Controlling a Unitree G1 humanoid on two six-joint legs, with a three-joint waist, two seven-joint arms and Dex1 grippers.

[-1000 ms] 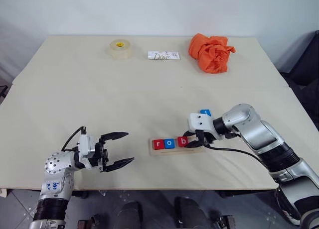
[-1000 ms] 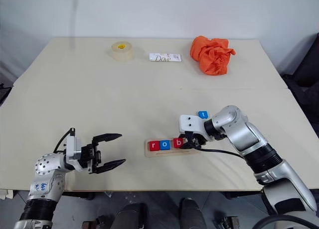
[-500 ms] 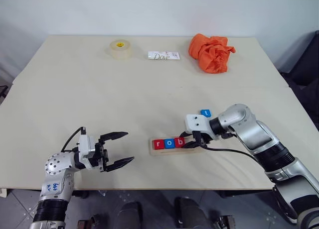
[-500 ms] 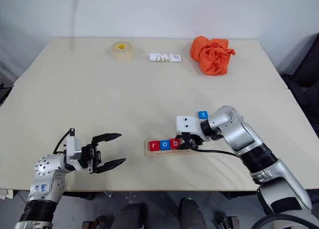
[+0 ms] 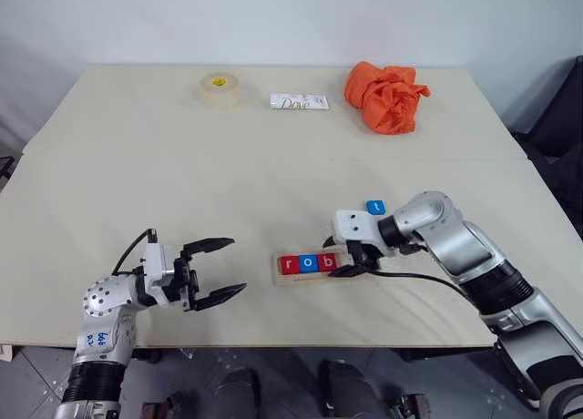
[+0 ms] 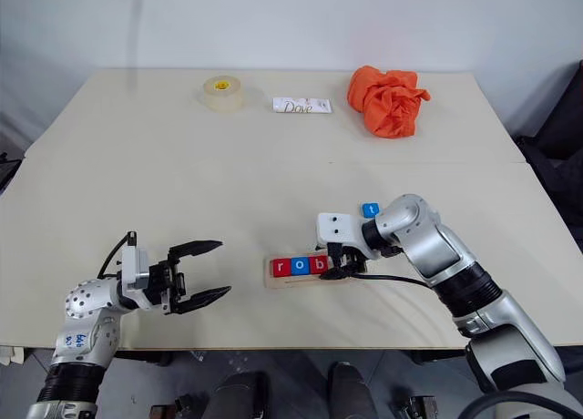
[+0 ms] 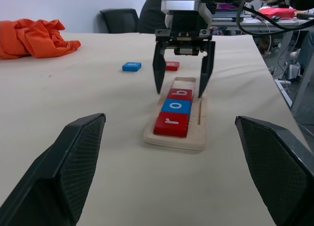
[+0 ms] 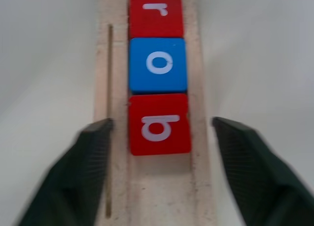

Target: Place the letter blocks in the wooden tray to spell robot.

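The wooden tray (image 5: 314,268) lies near the table's front edge. A red r (image 5: 289,264), a blue o (image 5: 309,263) and a red b (image 5: 327,261) sit in it side by side. My right gripper (image 7: 179,92) hangs open over the b tile (image 8: 159,123), one finger on each side and both clear of it. The tray's right part (image 8: 162,186) is bare. A blue t tile (image 5: 375,206) and a red tile (image 7: 171,66) lie flat on the table beyond the tray. My left gripper (image 5: 237,266) hovers open and holds nothing, left of the tray.
At the back of the table stand a tape roll (image 5: 219,88), a white Dove packet (image 5: 299,101) and a crumpled orange cloth (image 5: 386,96). The table's front edge (image 5: 273,346) runs just below the tray.
My right gripper has slid the b tile left against the o and opened, letting go of it. The left arm has not moved.
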